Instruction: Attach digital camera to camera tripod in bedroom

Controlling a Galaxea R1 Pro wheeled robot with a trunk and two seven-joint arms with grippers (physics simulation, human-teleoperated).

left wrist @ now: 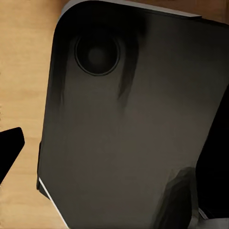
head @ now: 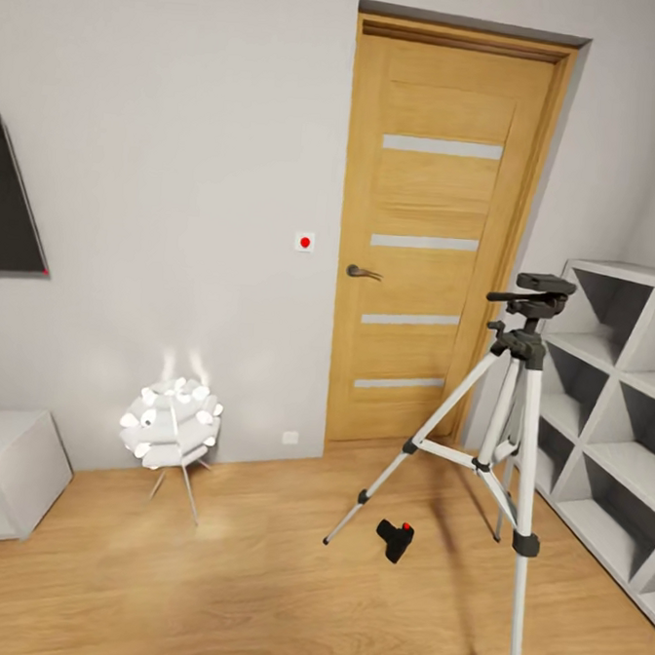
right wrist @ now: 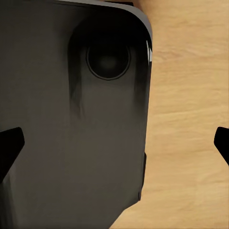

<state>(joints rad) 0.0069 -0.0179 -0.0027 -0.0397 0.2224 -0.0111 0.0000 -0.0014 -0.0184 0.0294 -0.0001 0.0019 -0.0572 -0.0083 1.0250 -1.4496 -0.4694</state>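
The camera tripod (head: 524, 353) stands on the wood floor at the right of the head view, silver legs spread, with its black head and pan handle (head: 537, 291) bare on top. The digital camera (head: 395, 540), small and black with a red dot, lies on the floor between the tripod's front legs. In the left wrist view my left gripper (left wrist: 114, 148) is open over my own dark base panel (left wrist: 124, 124). My right gripper (right wrist: 114, 143) is open too, its black fingertips (right wrist: 9, 145) wide apart, holding nothing.
A closed wooden door (head: 431, 237) is behind the tripod. White cubby shelves (head: 614, 426) line the right wall close to one leg. A white flower-shaped lamp (head: 171, 422) stands left of the door, with a low grey cabinet (head: 5, 471) and a wall TV (head: 9, 208) farther left.
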